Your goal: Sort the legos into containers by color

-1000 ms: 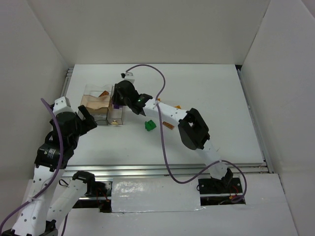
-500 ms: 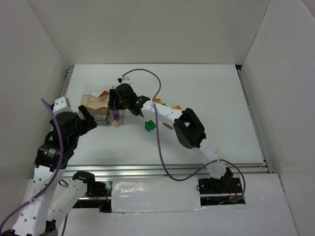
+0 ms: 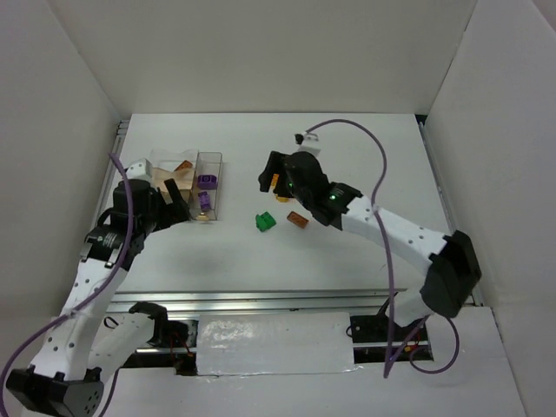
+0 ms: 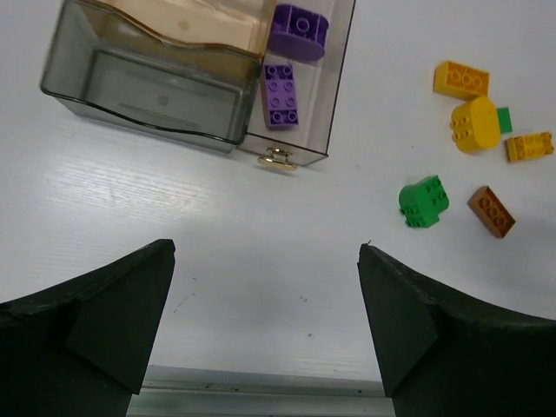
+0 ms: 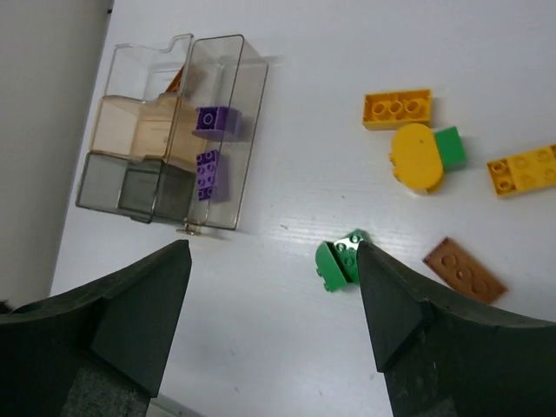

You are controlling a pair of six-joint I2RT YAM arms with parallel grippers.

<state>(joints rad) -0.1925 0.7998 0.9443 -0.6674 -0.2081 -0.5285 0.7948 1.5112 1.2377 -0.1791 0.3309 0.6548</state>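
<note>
The clear containers [image 3: 165,169] stand at the left of the table. The narrow container [image 5: 228,87] holds two purple legos [image 5: 217,120] [image 4: 280,94]. An orange lego [image 3: 182,165] lies in the wide container [image 4: 148,82]. Loose on the table are a green lego [image 5: 340,261], a brown one [image 5: 464,269], several yellow ones [image 5: 397,109] and a small flat green piece [image 5: 450,148]. My right gripper [image 5: 273,248] hangs open and empty above the table, the green lego by its right finger. My left gripper [image 4: 265,252] is open and empty, near the containers' front.
White walls enclose the table on three sides. A metal rail [image 3: 295,300] runs along the near edge, in front of the arm bases. The right arm's purple cable [image 3: 382,174] loops above the table's right half.
My right gripper has opened over the narrow container, left a purple lego in it and pulled back to the right. The left arm has shifted slightly toward the containers.
</note>
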